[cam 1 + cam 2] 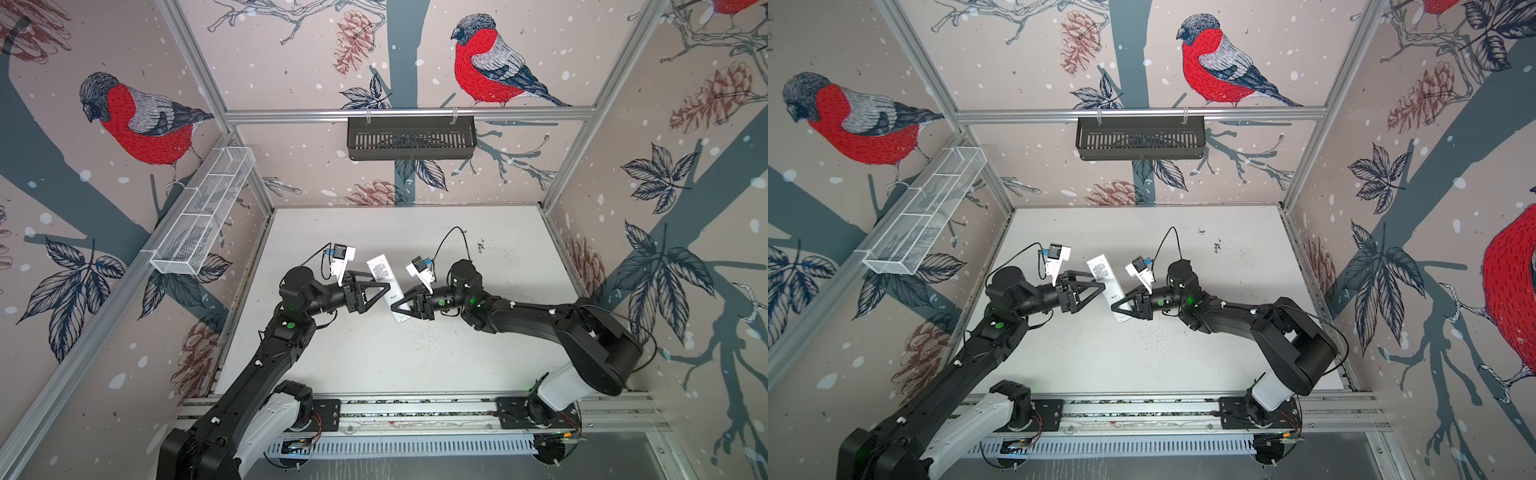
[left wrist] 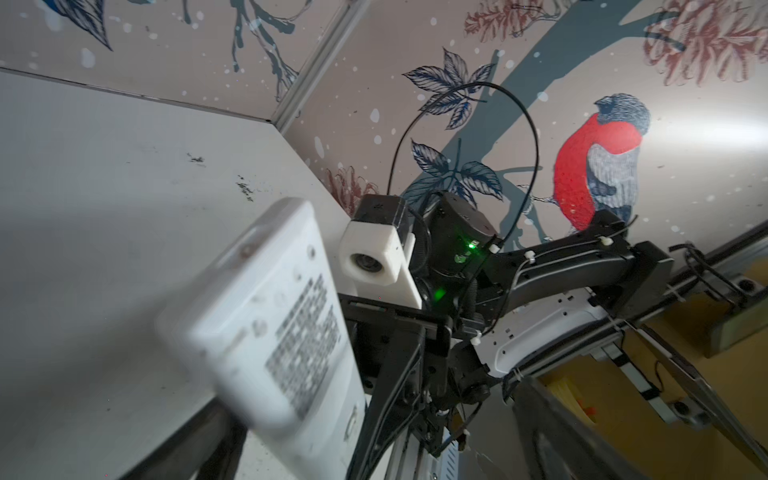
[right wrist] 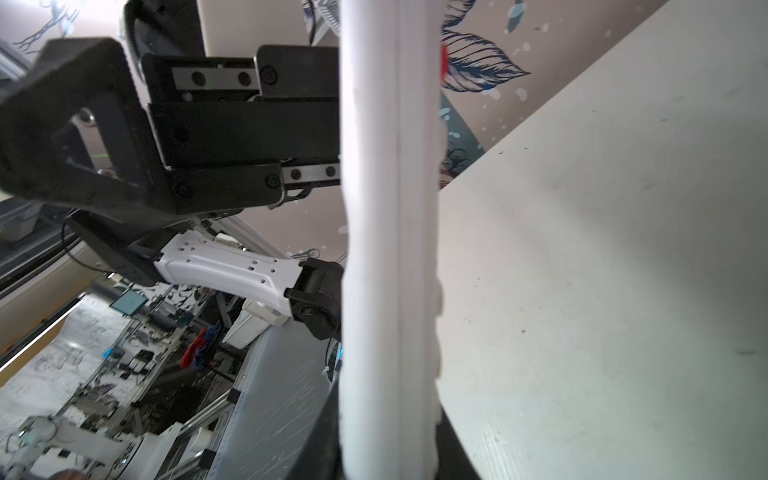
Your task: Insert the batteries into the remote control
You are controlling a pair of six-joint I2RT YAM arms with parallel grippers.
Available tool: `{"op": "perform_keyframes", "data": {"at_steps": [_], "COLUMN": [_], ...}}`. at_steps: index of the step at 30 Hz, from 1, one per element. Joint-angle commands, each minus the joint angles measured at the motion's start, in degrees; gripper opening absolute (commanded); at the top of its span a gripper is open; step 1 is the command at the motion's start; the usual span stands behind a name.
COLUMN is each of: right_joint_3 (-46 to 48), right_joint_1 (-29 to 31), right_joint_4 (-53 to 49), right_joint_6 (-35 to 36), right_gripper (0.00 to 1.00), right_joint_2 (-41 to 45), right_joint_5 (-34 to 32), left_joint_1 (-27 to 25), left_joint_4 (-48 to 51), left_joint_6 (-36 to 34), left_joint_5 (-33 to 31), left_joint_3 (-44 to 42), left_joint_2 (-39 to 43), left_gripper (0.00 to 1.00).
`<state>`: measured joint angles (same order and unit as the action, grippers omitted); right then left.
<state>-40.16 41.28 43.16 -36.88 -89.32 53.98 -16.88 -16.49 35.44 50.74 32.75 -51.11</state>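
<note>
Beneath me lies a white, matte rectangular tabletop [image 1: 415, 232]. Fine dark specks [image 1: 430, 334] are scattered over its near middle (thin as grit), and a small dark smudge [image 1: 481, 247] marks it toward the far right side.

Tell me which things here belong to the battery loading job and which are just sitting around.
Belong to the job:
- remote control, back facing up, clamped in the right gripper
- left gripper, open beside it
- no batteries are visible

Just sitting around:
- black basket on the back rail
- white wire basket on the left rail
</note>
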Motion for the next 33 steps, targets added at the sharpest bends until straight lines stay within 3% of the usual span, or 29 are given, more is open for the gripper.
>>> {"op": "perform_keyframes", "data": {"at_steps": [1,4,8,13,15,26,33], "right_joint_3": [0.3,-0.5,-4.2,-9.9,-12.0,-23.8,-30.4], "right_joint_1": [-2.3,-4.1,-4.6,-2.6,-1.9,3.6,5.7], "right_joint_4": [-8.7,-17.7,-33.4,-46.9,-50.0,-65.1,-69.6], "right_joint_6": [3.2,6.7,11.1,9.9,8.6,3.0,2.3], "right_gripper": [0.20,0.20,0.20,0.20,0.19,0.22,0.32], "right_joint_2": [1.7,3.4,3.8,0.3,-2.2,-16.2,-23.6], "right_joint_5": [-5.9,-11.3,-26.9,-49.2,-54.8,-76.8,-78.8], "left_joint_1": [0.0,0.0,0.0,0.0,0.0,0.0,0.0], "left_joint_4": [10.6,15.8,20.5,21.6,21.0,20.7,20.3], "left_joint_6": [-6.5,-7.8,-9.3,-10.3,-10.3,-10.8,-11.0], "left_joint_5": [-12.7,-21.2,-29.3,-31.0,-30.4,-31.0,-31.9], "left_joint_3": [1.8,2.9,3.9,4.5,4.3,2.7,2.7], "left_joint_2": [-0.3,-0.8,-1.0,-2.0,-2.3,0.2,2.0], "left_gripper": [0.97,0.98,0.98,0.98,0.97,0.98,0.98]}}
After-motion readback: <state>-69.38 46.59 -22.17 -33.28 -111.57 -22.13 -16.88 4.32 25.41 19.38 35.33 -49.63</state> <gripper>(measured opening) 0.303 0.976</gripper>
